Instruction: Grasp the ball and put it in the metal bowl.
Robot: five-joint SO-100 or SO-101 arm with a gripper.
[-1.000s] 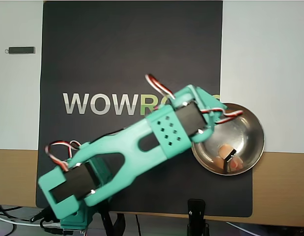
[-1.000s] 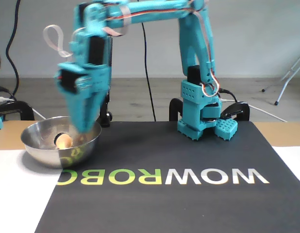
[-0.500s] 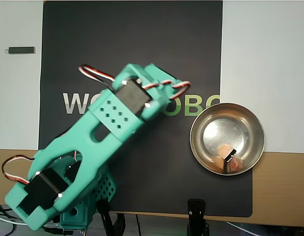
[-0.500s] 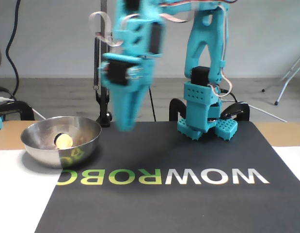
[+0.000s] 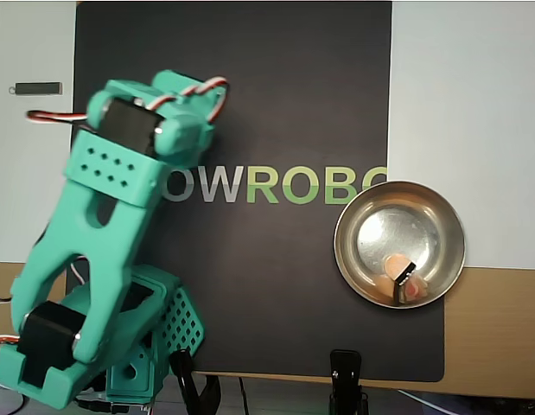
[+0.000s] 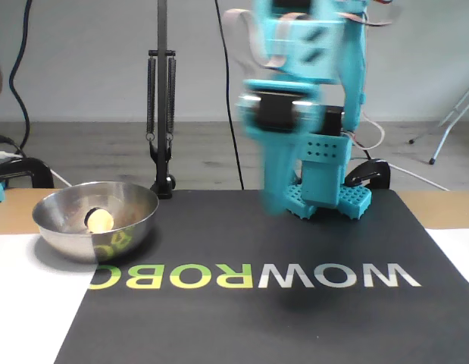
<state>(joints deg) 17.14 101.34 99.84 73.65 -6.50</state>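
overhead view: the ball [image 5: 393, 264] lies inside the bowl [image 5: 364, 214], near the bowl's lower edge in this view, with a small dark reflection or marking beside it. the teal arm [image 5: 103, 251] reaches up the left side of a dark mat [image 5: 276, 95] printed with large letters, well apart from the bowl. the end effector is hidden under the arm's wrist here, so whether its fingers are apart or together cannot be told. judging by this, the placing step looks done and the arm is clear of the bowl; what remains seems only to bring the arm to rest, which asks for nothing near the bowl. the mat and white sheets [image 5: 466, 86] lie on a tan wood table [image 5: 496, 333]; a small dark bar [image 5: 38, 88] sits on the white at upper left, and a black clamp [image 5: 346, 372] grips the near edge. fixed view: from the front, the bowl [image 6: 64, 227] sits at the left, half on the mat [image 6: 242, 318] and half on the white, with the ball [image 6: 100, 221] resting inside it toward the far side. the arm [image 6: 310, 106] is blurred, standing upright near its base at centre right; the end effector [image 6: 276, 199] points down, too smeared to tell its state. behind are a grey floor, a pale wall, a black lamp stand [image 6: 161, 98] and a hanging cable [image 6: 22, 53].
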